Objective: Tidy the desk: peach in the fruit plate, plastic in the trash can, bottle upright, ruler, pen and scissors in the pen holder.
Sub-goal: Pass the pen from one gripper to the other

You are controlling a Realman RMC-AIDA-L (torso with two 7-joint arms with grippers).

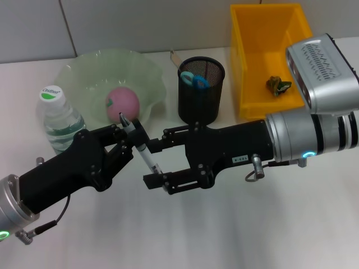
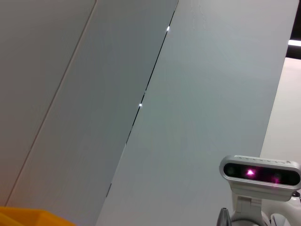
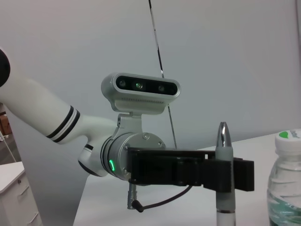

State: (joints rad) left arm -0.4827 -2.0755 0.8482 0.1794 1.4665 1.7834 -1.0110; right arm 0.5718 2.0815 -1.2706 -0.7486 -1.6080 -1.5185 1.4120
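The pen (image 1: 139, 147) is held upright over the table, pinched by the left gripper (image 1: 128, 141), while the right gripper (image 1: 159, 158), jaws spread, is placed around its lower end, nearer the pen holder (image 1: 201, 89).

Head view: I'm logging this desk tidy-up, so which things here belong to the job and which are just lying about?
Job: pen held by left gripper, right gripper at it, peach in plate, bottle, scissors in pen holder, plastic in bin.
Lying about: nothing visible.
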